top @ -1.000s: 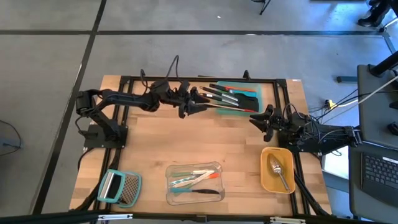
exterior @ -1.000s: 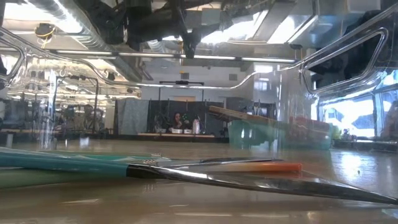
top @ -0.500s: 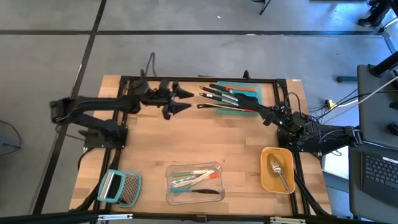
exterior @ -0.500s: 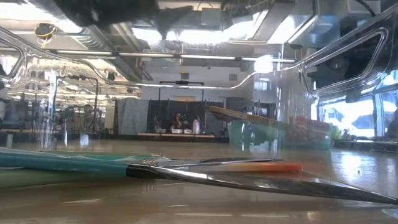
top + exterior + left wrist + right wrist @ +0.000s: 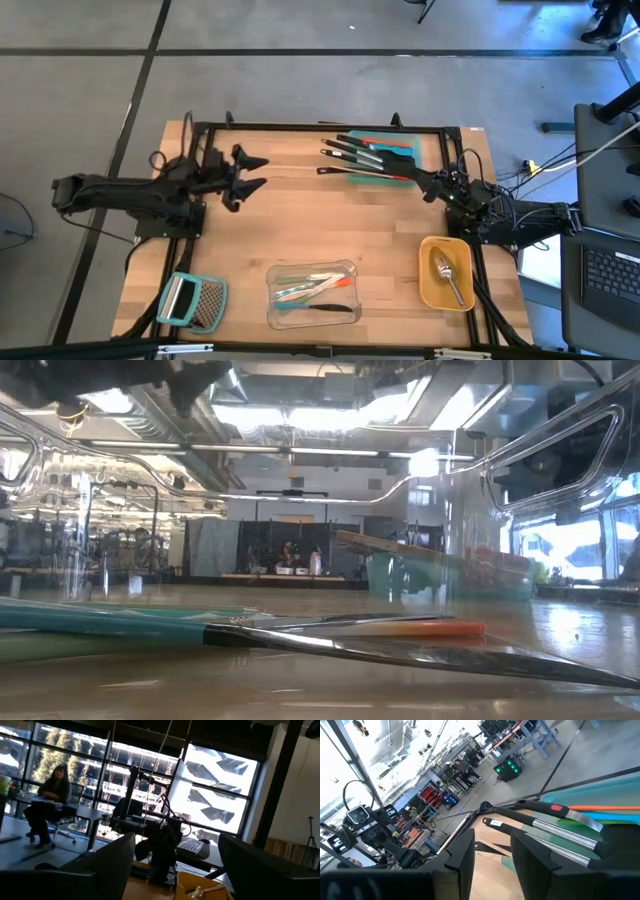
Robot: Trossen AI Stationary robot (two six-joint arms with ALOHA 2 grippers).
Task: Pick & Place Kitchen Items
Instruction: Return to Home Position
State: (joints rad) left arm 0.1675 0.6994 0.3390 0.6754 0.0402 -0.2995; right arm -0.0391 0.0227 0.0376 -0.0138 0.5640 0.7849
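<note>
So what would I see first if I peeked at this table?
Probably the teal bin at the table's far edge, with black spatulas poking out. Then the yellow tub at the near right with a silver spoon inside, and the left gripper hanging open over bare wood.

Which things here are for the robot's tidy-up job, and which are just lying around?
For the job: black spatulas, red spatula, silver spoon, slim coloured tools, grater.
Just lying about: laptop.
</note>
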